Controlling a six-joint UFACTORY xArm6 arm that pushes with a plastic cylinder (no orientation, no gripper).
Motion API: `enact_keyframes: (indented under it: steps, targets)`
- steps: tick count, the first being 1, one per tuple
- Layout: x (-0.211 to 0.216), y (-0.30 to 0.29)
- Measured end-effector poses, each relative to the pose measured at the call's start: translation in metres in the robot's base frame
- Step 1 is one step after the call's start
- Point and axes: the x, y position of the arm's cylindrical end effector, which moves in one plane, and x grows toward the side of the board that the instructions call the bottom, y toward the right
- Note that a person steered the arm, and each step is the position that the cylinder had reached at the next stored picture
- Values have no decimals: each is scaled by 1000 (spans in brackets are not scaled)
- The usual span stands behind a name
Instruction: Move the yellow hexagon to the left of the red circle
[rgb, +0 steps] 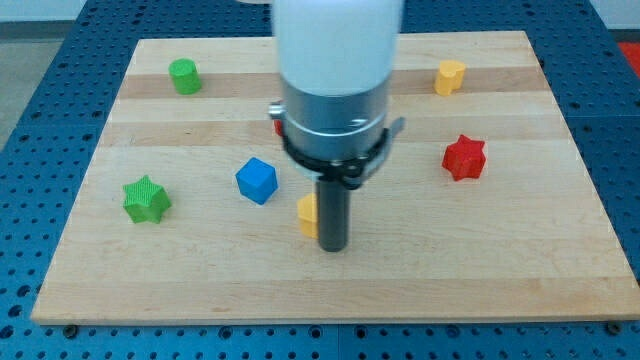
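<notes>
My tip (332, 246) is down on the wooden board (560, 260), planted hard against the right side of the yellow hexagon (307, 213), which peeks out from behind the rod on the view's left. No fingers here to speak of, just the bare rod end, holding nothing and pressing side-on at the block. The hexagon sits low of centre, just right of and below the blue cube (256, 180). And the red circle (278, 126)? Barely a sliver of it shows at the left edge of the arm's grey collar, above the hexagon; the rest is hidden behind the arm. Out to the view's right, the red star (464, 157) stands well apart, and above it, near the top edge, a second yellow block (450, 76), shape hard to call. Far left, the green star (146, 199) low down, the green cylinder (183, 76) up top. No labels or writing can be read anywhere.
</notes>
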Motion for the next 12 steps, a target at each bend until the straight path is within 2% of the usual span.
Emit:
enact_keyframes:
  steps: [2, 4, 8, 10, 12]
  targets:
    - [-4, -7]
    - [-47, -25]
    - [-98, -13]
    - [-115, -74]
    - [-148, -81]
